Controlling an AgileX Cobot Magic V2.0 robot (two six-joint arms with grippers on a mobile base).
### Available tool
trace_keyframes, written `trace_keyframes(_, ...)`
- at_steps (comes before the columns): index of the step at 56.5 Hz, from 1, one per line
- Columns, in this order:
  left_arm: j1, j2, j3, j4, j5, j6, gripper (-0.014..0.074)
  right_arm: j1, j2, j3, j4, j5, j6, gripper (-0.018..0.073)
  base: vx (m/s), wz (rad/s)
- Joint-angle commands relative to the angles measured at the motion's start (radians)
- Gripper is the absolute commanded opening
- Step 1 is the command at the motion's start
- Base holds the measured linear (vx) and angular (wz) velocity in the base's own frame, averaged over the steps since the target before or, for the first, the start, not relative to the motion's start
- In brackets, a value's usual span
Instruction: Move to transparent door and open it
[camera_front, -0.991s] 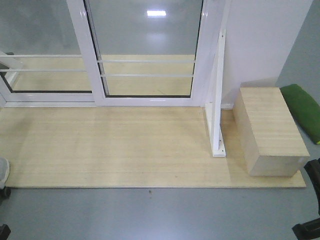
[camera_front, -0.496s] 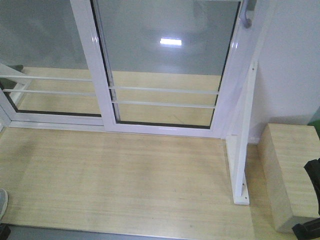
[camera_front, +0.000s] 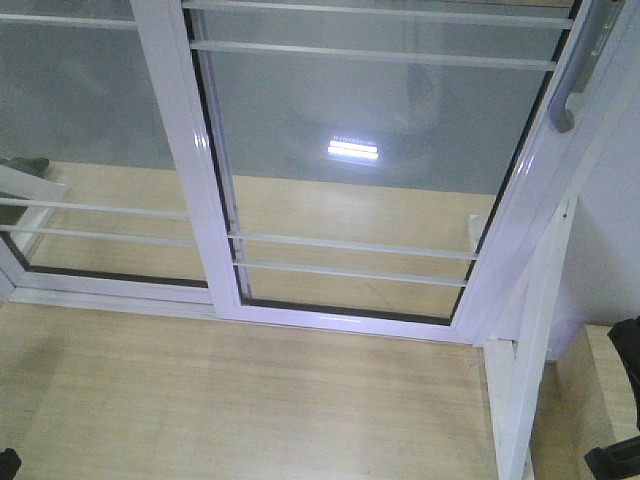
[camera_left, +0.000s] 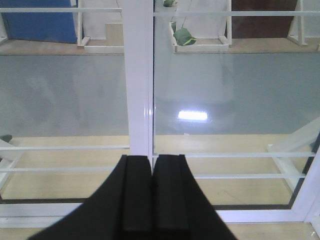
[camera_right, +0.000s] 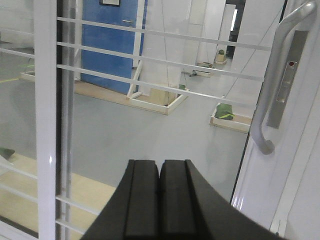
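Observation:
The transparent door fills the middle and right of the front view, clear glass in a glossy white frame with thin white bars. Its curved grey handle is at the top right. The right wrist view shows the handle and its lock plate up and to the right of my right gripper, which is shut and empty, well short of the door. My left gripper is also shut and empty, pointing at the door's white left stile.
A second white-framed glass panel without a handle stands to the left. A pale wooden platform lies before the doors. A white bracket post and a wooden box are at the right, by a white wall.
The view has closed in on the door. The platform's front edge and most of the box have slid out of view, and the handle now shows at the top right.

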Motion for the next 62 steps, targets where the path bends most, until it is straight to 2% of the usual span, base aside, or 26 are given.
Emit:
trace_keyframes(1,-0.007,-0.013,-0.020,-0.012,-0.085,-0.008,0.0003,-0.003,-0.015,0.002,-0.002,-0.085,-0.011,-0.0001,0.36,-0.16)
trace_keyframes(26,-0.007,-0.013,-0.020,-0.012,-0.085,-0.008,0.0003,-0.003,-0.015,0.002,-0.002,-0.085,-0.011,-0.0001,0.24,-0.24)
trace_keyframes(62,-0.007,-0.013,-0.020,-0.012,-0.085,-0.008,0.0003,-0.003,-0.015,0.002,-0.002,-0.085,-0.011,-0.0001,0.04,-0.06)
